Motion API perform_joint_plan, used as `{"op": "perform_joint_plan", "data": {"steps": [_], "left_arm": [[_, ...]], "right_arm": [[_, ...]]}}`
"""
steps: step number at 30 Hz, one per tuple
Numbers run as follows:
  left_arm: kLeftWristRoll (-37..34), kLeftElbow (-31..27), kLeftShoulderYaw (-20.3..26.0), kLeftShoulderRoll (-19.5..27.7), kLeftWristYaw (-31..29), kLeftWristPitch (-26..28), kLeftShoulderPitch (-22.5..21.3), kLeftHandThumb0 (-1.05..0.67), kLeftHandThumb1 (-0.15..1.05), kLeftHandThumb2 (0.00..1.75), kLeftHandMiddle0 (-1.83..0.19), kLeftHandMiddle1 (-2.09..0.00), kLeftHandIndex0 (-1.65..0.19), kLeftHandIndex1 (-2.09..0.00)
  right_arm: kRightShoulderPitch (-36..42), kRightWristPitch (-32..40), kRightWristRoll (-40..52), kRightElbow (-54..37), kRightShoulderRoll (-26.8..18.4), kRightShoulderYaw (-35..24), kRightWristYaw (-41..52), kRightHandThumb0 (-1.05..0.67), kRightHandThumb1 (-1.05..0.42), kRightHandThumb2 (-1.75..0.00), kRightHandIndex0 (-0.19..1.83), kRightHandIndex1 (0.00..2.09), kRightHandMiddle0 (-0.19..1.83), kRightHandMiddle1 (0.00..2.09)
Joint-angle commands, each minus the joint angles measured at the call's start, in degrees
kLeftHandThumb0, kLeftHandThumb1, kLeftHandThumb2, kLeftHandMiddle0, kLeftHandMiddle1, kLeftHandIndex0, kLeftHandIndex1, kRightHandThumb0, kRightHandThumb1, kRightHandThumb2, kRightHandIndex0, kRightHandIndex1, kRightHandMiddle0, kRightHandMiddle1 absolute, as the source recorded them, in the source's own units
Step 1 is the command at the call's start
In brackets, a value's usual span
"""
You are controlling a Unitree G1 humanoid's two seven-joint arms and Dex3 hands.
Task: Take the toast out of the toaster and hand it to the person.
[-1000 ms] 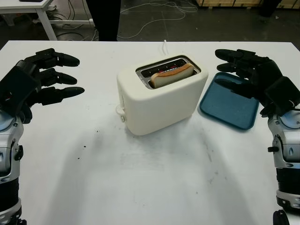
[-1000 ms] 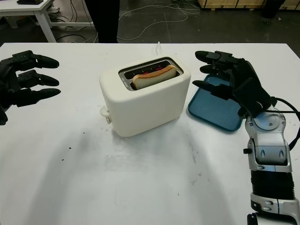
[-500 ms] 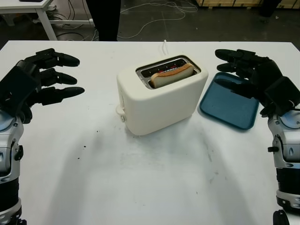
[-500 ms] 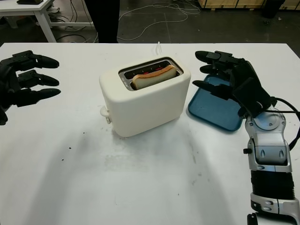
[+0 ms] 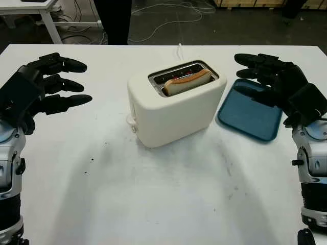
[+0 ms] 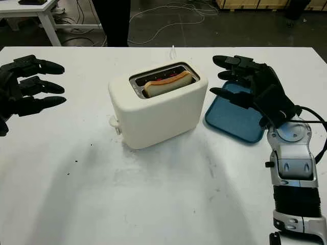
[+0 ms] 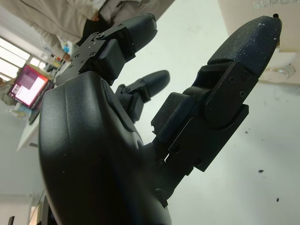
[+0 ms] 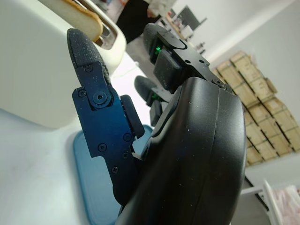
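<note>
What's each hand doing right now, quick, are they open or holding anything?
Left hand: open, holding nothing, left of the toaster.
Right hand: open, holding nothing, above the blue tray.

The scene was brightly and evenly lit from overhead, and the white table (image 5: pixel 153 204) came out almost uniformly pale with no harsh glare. Shadows were soft and diffuse: a faint grey patch lay on the table in front of the toaster (image 5: pixel 176 104), and broad, dim smudges fell beneath both raised hands. The floor beyond the table's far edge was much darker. The head views were sharp across the frame, with straight table edges and little bending toward the corners. In the wrist views the near black shell of the left hand (image 7: pixel 93 154) and the right hand (image 8: pixel 187 154) was crisp, showing fine specks, while the background room was soft and washed out.
</note>
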Motion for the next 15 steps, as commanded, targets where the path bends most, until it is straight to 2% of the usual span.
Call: {"op": "perform_joint_plan", "data": {"steps": [1,15], "left_arm": [[0.0,-0.1,0.0,0.0,0.2,-0.5,0.4,-0.98,0.59,0.0,-0.49,-1.02,-0.47,-0.85],[0.0,-0.2,0.0,0.0,0.2,-0.6,0.5,-0.99,0.6,0.0,-0.5,-1.02,-0.48,-0.86]], "right_arm": [[-0.1,0.2,0.8,-0.1,0.1,-0.3,0.2,-0.56,-0.78,0.0,0.25,0.85,0.66,0.01],[0.2,1.2,1.1,-0.7,0.4,-0.4,0.0,-0.56,-0.78,0.0,0.25,0.84,0.66,0.01]]}}
